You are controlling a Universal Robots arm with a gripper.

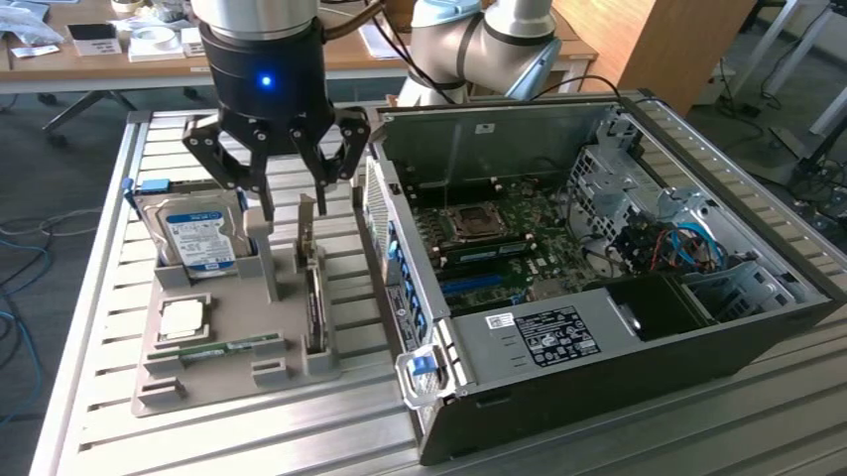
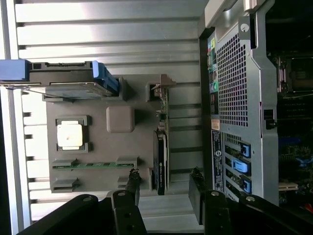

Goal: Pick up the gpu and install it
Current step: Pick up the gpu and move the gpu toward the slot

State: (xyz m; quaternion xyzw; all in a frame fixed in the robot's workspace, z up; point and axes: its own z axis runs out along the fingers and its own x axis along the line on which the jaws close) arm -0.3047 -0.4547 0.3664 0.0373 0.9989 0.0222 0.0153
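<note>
The gpu (image 1: 315,302) stands on its long edge in a slot along one side of a grey holder tray (image 1: 232,382), its pale end bracket pointing up at the far end. From the wrist view the gpu (image 2: 160,156) is a thin black and green strip, seen edge-on. My gripper (image 1: 294,210) hangs above the card's middle, open, one finger on each side of the card's line and nothing between them. In the wrist view my gripper (image 2: 164,188) straddles the card without touching it.
The tray also holds a hard drive (image 1: 198,238) with a blue-white label, a CPU (image 1: 182,317) and a RAM stick (image 1: 218,349). An open computer case (image 1: 596,337) lies at the exterior view's right, its motherboard (image 1: 490,258) exposed. Everything rests on a slatted metal table (image 1: 93,397).
</note>
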